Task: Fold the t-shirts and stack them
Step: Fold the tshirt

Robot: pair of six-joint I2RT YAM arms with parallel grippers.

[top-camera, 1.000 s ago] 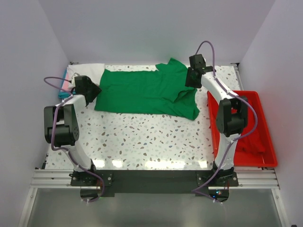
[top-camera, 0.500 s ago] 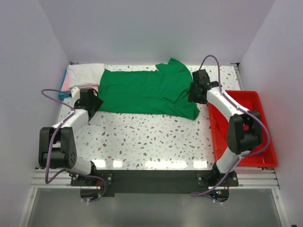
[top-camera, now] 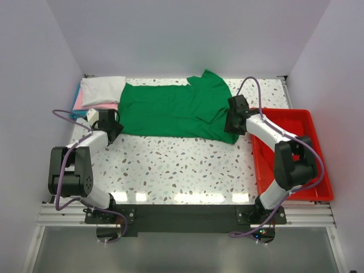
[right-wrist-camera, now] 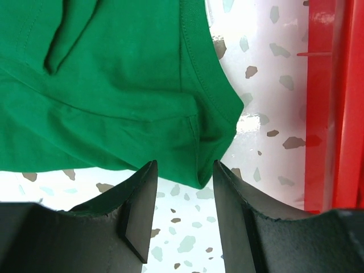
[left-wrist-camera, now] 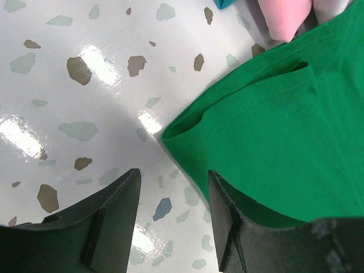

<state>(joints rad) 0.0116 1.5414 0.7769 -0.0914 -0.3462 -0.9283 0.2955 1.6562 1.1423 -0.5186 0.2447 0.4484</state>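
A bright green t-shirt (top-camera: 176,111) lies spread flat across the back of the speckled table (top-camera: 170,165). My left gripper (top-camera: 114,129) is open and empty, hovering at the shirt's near left corner (left-wrist-camera: 187,133). My right gripper (top-camera: 232,129) is open and empty over the shirt's near right corner (right-wrist-camera: 207,170). Folded white (top-camera: 102,88), pink (top-camera: 111,106) and teal (top-camera: 77,114) shirts lie stacked at the back left, beside the green shirt's left end. The pink one also shows in the left wrist view (left-wrist-camera: 284,17).
A red plastic tray (top-camera: 311,153) with dark red cloth in it stands along the right edge, close to my right arm; its wall shows in the right wrist view (right-wrist-camera: 333,102). White walls enclose the back and sides.
Both grippers have come forward from the shirt's far side to its near corners, left and right. The shirt has not visibly moved.
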